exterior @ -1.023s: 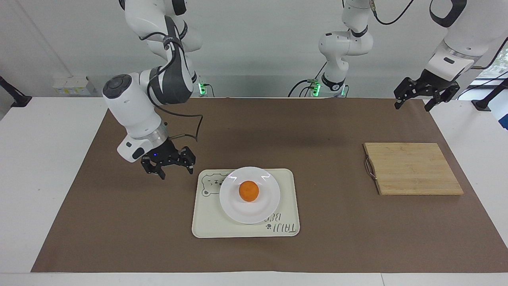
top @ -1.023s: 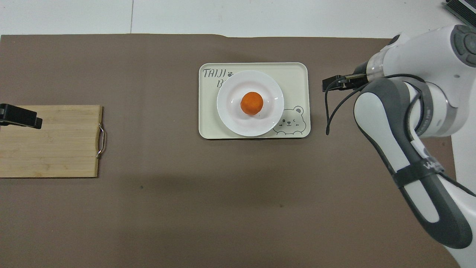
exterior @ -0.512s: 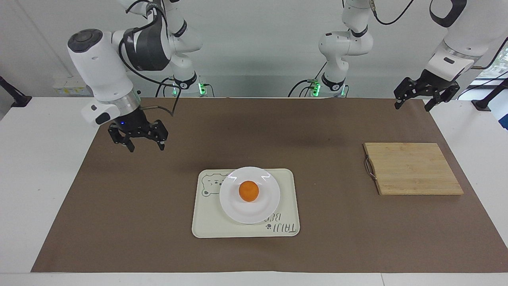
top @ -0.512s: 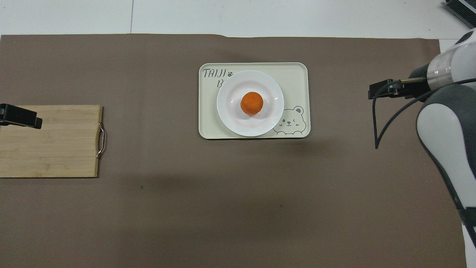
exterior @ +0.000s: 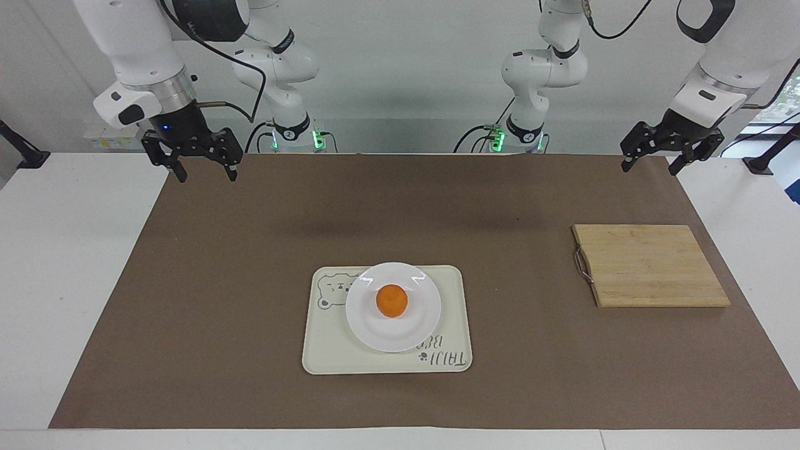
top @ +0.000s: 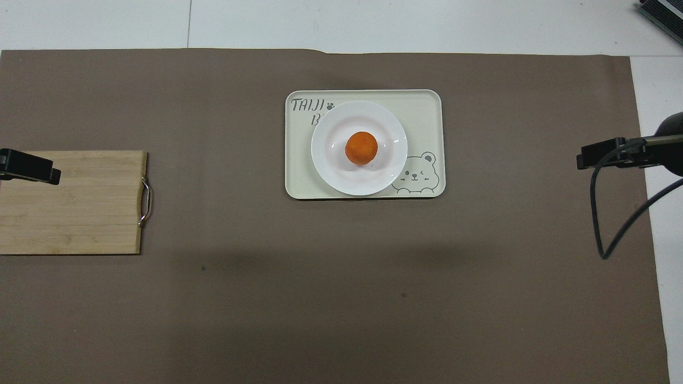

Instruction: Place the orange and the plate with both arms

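Note:
The orange (exterior: 392, 300) sits in the middle of the white plate (exterior: 412, 325). The plate rests on a cream tray with a bear drawing (exterior: 325, 356) at the middle of the table. They also show in the overhead view: orange (top: 361, 148), plate (top: 331, 160), tray (top: 421, 106). My right gripper (exterior: 206, 175) is open and empty, raised over the mat's corner at the right arm's end, well apart from the tray; its tip shows in the overhead view (top: 603, 154). My left gripper (exterior: 650, 167) is open and empty, and waits raised at the left arm's end (top: 29, 168).
A bamboo cutting board with a metal handle (exterior: 650, 265) lies toward the left arm's end, also in the overhead view (top: 69, 202). A brown mat (exterior: 250, 262) covers most of the white table. A black cable (top: 603, 224) hangs from the right arm.
My right gripper has risen and drawn away from beside the tray toward the right arm's end of the table, still open. The left arm, orange, plate and tray have not moved.

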Robot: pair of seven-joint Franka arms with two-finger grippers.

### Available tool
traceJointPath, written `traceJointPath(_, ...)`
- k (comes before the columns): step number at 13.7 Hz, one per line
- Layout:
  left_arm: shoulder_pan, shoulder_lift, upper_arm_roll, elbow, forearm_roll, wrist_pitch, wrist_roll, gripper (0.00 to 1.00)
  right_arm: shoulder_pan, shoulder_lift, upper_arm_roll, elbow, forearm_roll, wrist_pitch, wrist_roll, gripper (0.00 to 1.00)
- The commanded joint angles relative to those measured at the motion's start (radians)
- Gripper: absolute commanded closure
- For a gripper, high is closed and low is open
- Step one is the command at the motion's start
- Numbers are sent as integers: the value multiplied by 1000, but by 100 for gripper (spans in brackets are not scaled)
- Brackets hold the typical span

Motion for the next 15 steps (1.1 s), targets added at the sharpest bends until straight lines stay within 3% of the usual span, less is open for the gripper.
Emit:
traceJointPath(1,1,8,0,19,8,-16,9,0,-13,-36,4,-15,-27,-21,17,0)
traceJointPath(7,1,8,0,19,8,-17,9,0,-16,-67,4,-67,-35,-9,-69,0)
traceJointPath(15,1,8,0,19,8,-16,9,0,-10,-108,9,-133,-32,13,6,0)
